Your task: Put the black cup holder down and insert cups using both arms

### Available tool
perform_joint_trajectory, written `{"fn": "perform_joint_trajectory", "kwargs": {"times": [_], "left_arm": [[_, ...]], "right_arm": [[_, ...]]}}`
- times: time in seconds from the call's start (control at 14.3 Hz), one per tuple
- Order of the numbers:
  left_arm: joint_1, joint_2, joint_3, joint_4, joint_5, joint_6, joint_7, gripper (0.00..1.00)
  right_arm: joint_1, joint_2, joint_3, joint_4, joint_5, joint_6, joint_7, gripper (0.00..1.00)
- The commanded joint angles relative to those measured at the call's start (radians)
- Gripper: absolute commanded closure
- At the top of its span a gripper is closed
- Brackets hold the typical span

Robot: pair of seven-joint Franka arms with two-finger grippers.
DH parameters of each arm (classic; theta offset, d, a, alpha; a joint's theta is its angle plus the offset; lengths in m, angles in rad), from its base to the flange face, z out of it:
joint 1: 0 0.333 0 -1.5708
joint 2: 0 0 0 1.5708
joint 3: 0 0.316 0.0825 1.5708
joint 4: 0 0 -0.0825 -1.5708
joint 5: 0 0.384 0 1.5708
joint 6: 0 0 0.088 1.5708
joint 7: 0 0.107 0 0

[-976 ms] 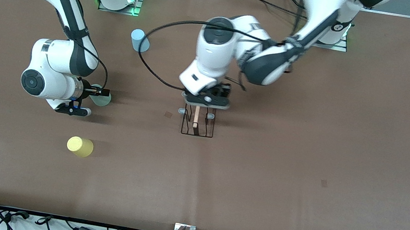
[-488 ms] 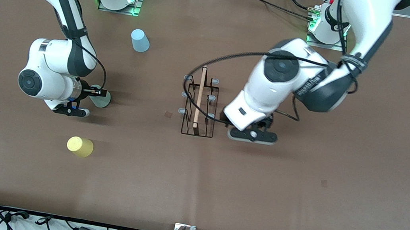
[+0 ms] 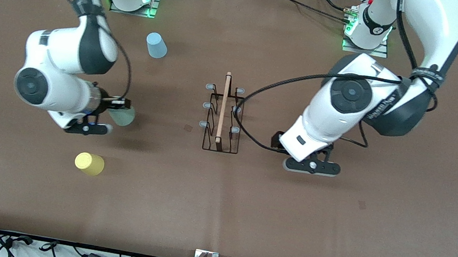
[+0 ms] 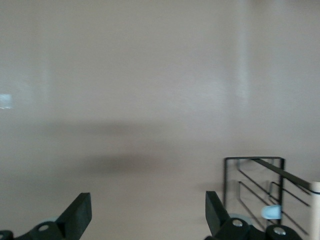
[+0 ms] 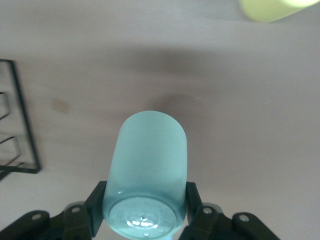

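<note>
At the middle of the brown-covered table [image 3: 331, 232] stands the black cup holder [image 3: 222, 118], a thin wire rack with a light wooden rod handle [image 3: 223, 105] running along its top and pale blue-grey pegs sticking out on both sides. No cup sits on any peg.

Toward the right arm's end of the table, the right gripper [image 3: 118, 106] is clamped on the mint green cup [image 3: 123, 115], its fingers [image 5: 194, 200] pressed against the cup's sides near the closed base. The cup lies tilted in the grip, raised off the table with a shadow under it. In the right wrist view the cup [image 5: 147, 170] fills the middle, with a corner of the rack at one edge.

On the table nearer the front camera than that gripper rests the yellow cup [image 3: 89, 163]. Farther from the camera, near the right arm's base, stands the light blue cup [image 3: 156, 45], mouth down.

Beside the rack, toward the left arm's end, the left gripper [image 3: 311, 166] hovers high over bare table with its jaws spread wide and nothing between them; its fingertips [image 4: 80, 215] frame empty surface, the rack just to one side.
</note>
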Motion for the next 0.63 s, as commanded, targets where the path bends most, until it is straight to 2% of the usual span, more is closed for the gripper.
{"fn": "perform_joint_trajectory", "kwargs": {"times": [0.0, 0.14, 0.21, 0.35, 0.42, 0.56], "left_arm": [[0.099, -0.025, -0.011, -0.007, -0.082, -0.038, 0.160, 0.00], [0.153, -0.039, 0.004, -0.012, -0.099, -0.044, 0.232, 0.00], [0.148, -0.071, 0.033, -0.026, -0.104, -0.054, 0.266, 0.00], [0.139, -0.108, 0.108, -0.027, -0.163, -0.114, 0.345, 0.00], [0.138, -0.134, 0.172, -0.029, -0.223, -0.136, 0.408, 0.00], [0.107, -0.192, 0.283, -0.044, -0.257, -0.180, 0.513, 0.00]], "right_arm": [[0.127, 0.012, -0.008, 0.077, 0.007, -0.096, 0.152, 0.74], [0.195, 0.012, -0.008, 0.109, 0.047, -0.118, 0.224, 0.74], [0.213, 0.012, -0.008, 0.109, 0.082, -0.118, 0.246, 0.74], [0.247, 0.012, -0.008, 0.109, 0.150, -0.116, 0.257, 0.74], [0.266, 0.012, -0.008, 0.109, 0.167, -0.116, 0.257, 0.74], [0.301, 0.015, -0.008, 0.107, 0.191, -0.116, 0.258, 0.74]]}}
